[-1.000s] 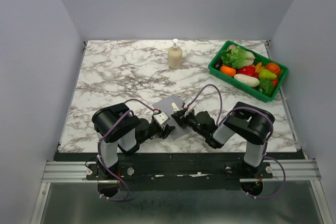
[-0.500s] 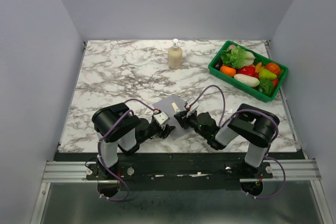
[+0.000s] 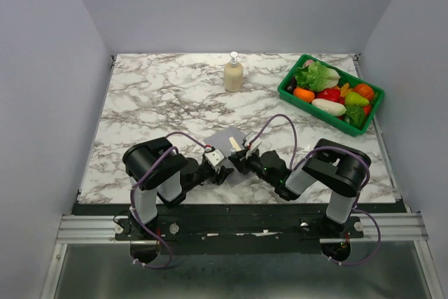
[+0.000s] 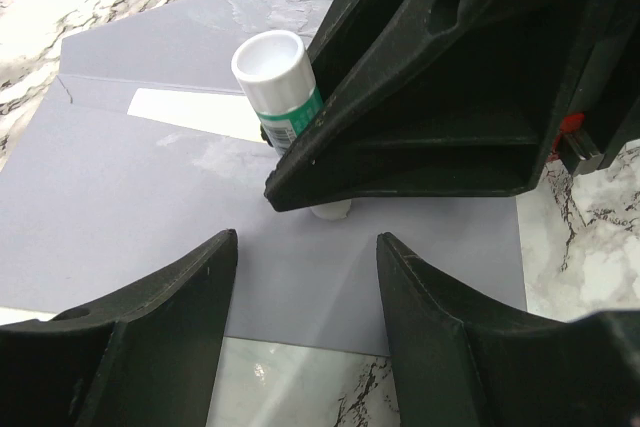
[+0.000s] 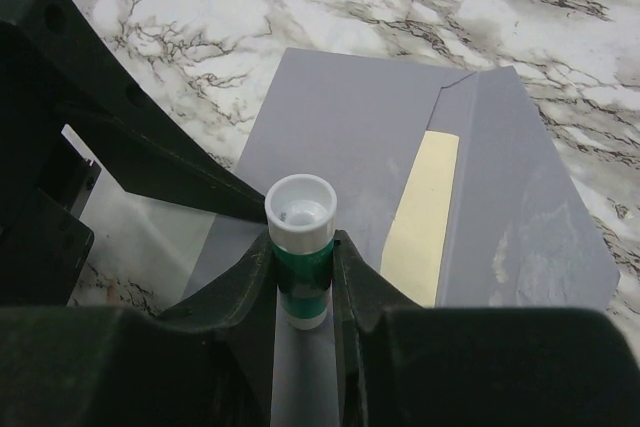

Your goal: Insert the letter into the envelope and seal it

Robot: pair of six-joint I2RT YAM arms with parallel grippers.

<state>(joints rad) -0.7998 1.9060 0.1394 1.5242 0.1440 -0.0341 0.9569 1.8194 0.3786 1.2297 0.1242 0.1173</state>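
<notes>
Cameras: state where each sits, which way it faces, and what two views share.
Top external: high behind the robot, looking down on the table; left arm and right arm show, bases nearest.
Left wrist: faces down past the open left gripper onto the envelope.
Right wrist: faces down past the right gripper, clamped on the glue stick, onto the envelope.
Both wrist views share the envelope and glue stick.

No legible text anywhere (green label on glue stick (image 4: 283, 87) too blurred)
</notes>
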